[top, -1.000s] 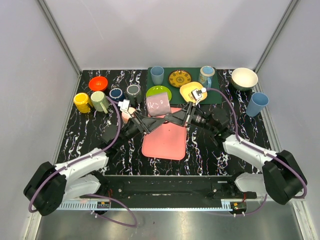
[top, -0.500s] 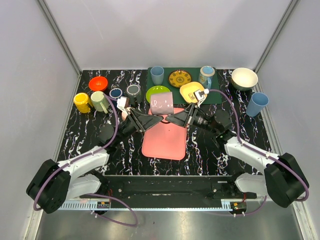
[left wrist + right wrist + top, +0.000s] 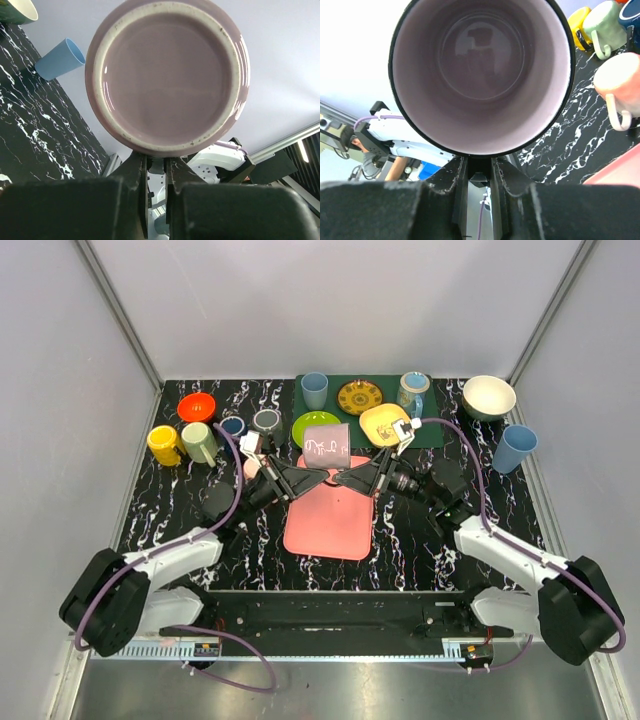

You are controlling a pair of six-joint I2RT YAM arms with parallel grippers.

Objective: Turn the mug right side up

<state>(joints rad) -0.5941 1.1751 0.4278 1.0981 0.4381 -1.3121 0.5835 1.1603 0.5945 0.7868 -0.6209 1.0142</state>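
Note:
A lilac mug [image 3: 326,446] with a dark rim is held in the air above the far end of the pink mat [image 3: 330,525], tipped on its side. My left gripper [image 3: 306,476] is shut at its lower side from the left. The left wrist view shows the mug's base [image 3: 167,75] just above the left gripper [image 3: 157,165]. My right gripper [image 3: 347,476] is shut at it from the right. The right wrist view looks into the mug's open mouth [image 3: 480,70] above the right gripper [image 3: 480,172]. A dark piece, seemingly the handle, sits between the right jaws.
A green mat [image 3: 430,435] at the back holds plates and cups. A yellow mug [image 3: 164,444], a green mug [image 3: 199,442] and an orange bowl [image 3: 196,406] stand back left. A pink mug [image 3: 625,82] stands near them. A cream bowl [image 3: 488,396] and a blue cup [image 3: 513,448] stand back right.
Both grippers have hardly moved, with the mug still in the air. It was already tipped in the air.

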